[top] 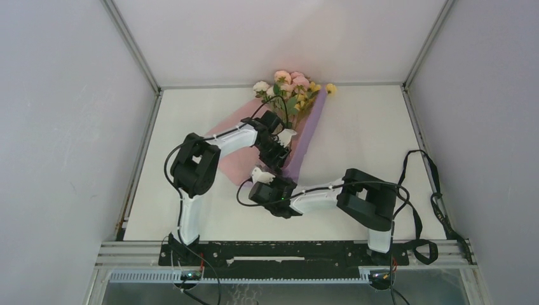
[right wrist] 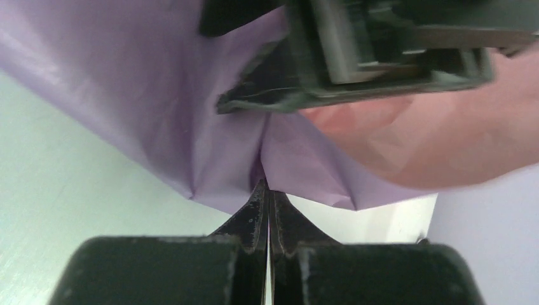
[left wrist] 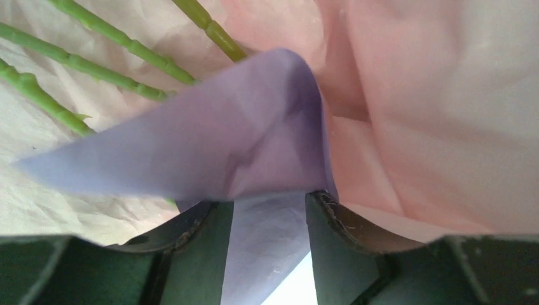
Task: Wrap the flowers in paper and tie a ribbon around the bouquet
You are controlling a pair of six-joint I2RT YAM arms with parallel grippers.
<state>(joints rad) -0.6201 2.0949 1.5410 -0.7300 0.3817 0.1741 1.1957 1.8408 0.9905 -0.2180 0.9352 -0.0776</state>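
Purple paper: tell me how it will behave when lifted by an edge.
Probably floppy: the paper curls over itself by the stems. Likely thin and easily creased: it puckers where the right gripper pinches it.

No legible text, label, brand, number or sign recorded in any of the three views: none on the paper [top: 308,130], flowers [top: 292,86] or table [top: 362,140].

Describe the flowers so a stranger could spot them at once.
On the white table, go to the middle of the far edge. A pink and lilac paper lies there, and the flowers rest on it with their blooms toward the back wall. Nothing else has pink, white and yellow heads on thin green stems.
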